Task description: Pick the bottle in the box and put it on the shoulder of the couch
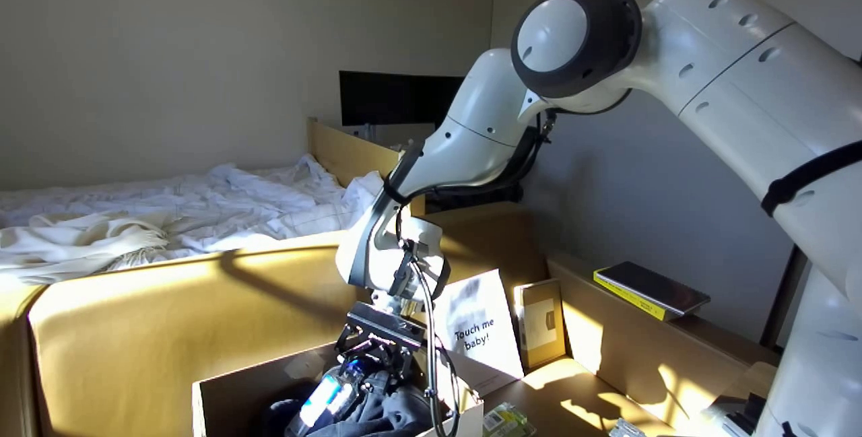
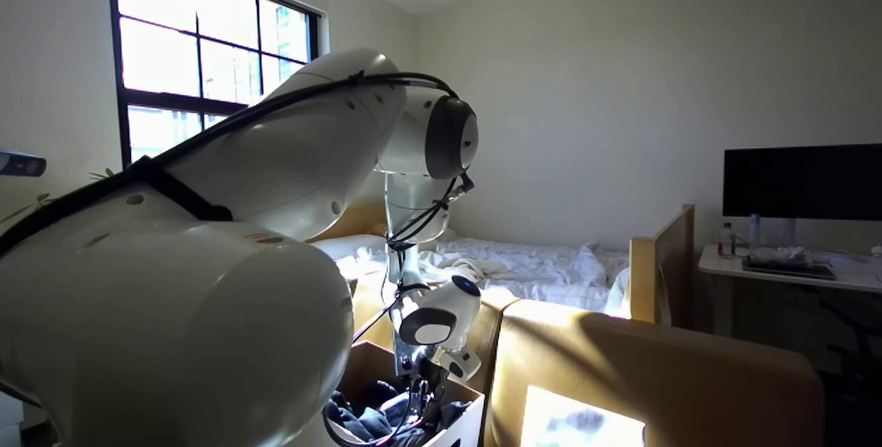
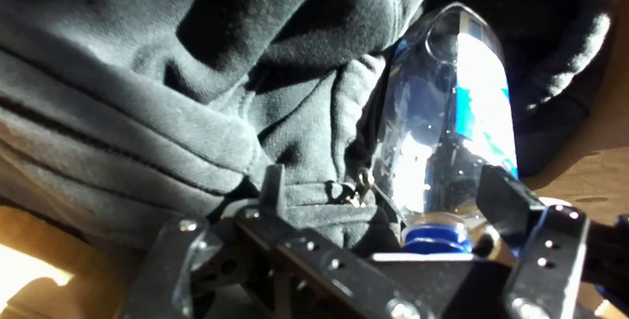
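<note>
Right of centre in the wrist view, bottle (image 3: 444, 117) lies on dark cloth (image 3: 206, 147) inside the box (image 1: 249, 390), which sits at bottom centre-left in an exterior view. Jaws are open, nothing gripped: they show along the bottom of the wrist frame, one either side of the neck. Bottle's off-centre between them: the jaw at frame right overlaps its neck end, contact can't tell; the jaw at frame left is apart from it, cloth showing in the gap. Step, my read: lining up the grasp, pick not yet made. Next move probably calls for a nudge towards frame right to centre, closing without pinching cloth, then a lift clear of the box walls before going to the couch (image 1: 168, 329). Can't say which ledge counts as its shoulder, back top or arm. Orientation: long axis near vertical in the wrist frame, leaning slightly right towards the top, blue cap (image 3: 437, 240) at bottom facing the jaws, base at top. In an exterior view the bottle (image 1: 328, 396) is a diagonal, cap end upper right, base end lower left. Can't tell how flat it lies.
</note>
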Controlling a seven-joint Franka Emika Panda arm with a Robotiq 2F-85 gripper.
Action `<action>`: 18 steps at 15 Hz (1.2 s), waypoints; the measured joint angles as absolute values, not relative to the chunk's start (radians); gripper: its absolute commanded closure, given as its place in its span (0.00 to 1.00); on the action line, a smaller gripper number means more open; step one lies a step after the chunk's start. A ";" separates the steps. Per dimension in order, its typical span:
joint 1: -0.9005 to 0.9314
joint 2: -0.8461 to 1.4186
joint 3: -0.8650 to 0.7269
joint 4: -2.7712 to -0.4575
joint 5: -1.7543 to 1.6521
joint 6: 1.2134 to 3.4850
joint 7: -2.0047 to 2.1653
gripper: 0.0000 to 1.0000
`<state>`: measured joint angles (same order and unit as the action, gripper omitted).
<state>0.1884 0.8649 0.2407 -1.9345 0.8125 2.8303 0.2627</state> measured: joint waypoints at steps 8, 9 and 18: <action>0.192 0.863 0.241 -1.918 0.812 2.926 0.272 0.00; 0.197 0.864 0.232 -1.915 0.810 2.926 0.285 0.00; 0.291 0.868 0.116 -1.917 0.746 2.872 0.442 0.00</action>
<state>0.2913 0.8684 0.1164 -1.9170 0.7456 2.8721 0.4421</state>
